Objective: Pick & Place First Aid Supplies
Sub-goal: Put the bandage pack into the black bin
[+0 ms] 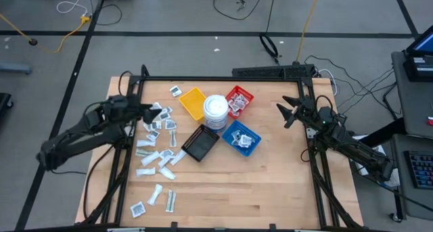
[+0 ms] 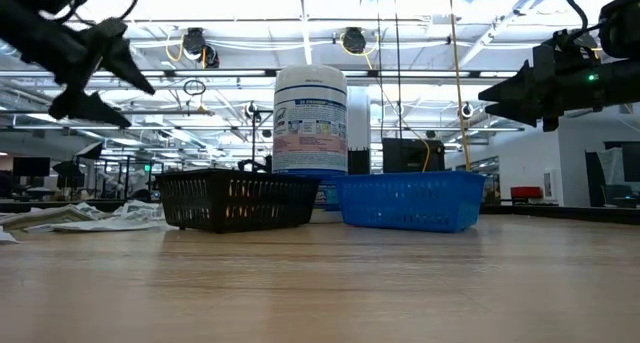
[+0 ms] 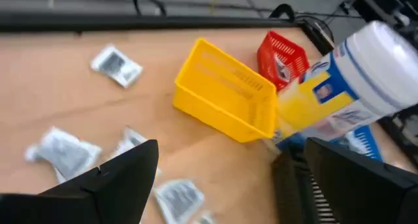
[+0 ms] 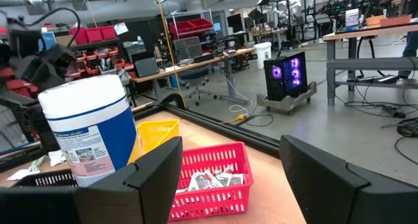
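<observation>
Plainly, tub (image 2: 310,118) label print is unreadable.

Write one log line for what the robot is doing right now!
left gripper: jaws open, above loose packets | right gripper: jaws open, empty, beside red tray | yellow tray: empty

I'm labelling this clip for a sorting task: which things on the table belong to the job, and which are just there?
Job:
- loose first aid packets
- yellow tray, empty
- red tray, packets inside
- blue tray, packets inside
- black tray
- left gripper, open above the packets
- right gripper, open

Just there:
- white tub
</observation>
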Robot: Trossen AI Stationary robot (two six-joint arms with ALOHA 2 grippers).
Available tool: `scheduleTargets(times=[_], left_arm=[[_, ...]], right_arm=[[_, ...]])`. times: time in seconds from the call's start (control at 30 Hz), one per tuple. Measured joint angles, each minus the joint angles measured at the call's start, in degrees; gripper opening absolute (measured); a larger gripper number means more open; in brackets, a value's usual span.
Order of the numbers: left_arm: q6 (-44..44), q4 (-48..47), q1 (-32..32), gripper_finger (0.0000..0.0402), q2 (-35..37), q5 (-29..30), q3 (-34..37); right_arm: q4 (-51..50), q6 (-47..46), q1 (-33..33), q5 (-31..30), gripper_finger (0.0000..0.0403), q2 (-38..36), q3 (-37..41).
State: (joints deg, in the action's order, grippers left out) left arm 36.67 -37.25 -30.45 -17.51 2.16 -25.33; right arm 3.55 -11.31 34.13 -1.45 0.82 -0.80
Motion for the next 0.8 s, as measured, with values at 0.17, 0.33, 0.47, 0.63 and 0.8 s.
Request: scheduleTargets(times=[0.17,0.33,0.47,0.63,0.8], left_arm=[[11.9,-4.4,6.8,0.0392,-12.8,2.5,-8.6],[23.6,-9.6,12.5,0.0392,-24.2,3.8,-15.7],[32.3,-12.0,16.4,0.0392,-30.9,3.6,-19.9],[40.7,-17.9,20.1,0.0392,-38.5,-0.3,-24.1],[45.1,-20.0,22.5,0.0392,-44.9,-5.1,-25.0]], right_arm=[[0.0,0.0,0.0,0.0,0.0254,0.0,0.0],[0.0,0.0,0.0,0.0,0.0254,0.0,0.0],[0.0,0.0,0.0,0.0,0.0254,0.0,0.0],[0.0,0.0,0.0,0.0,0.0254,0.0,0.0],[0.0,0.0,0.0,0.0,0.0254,0.0,0.0]])
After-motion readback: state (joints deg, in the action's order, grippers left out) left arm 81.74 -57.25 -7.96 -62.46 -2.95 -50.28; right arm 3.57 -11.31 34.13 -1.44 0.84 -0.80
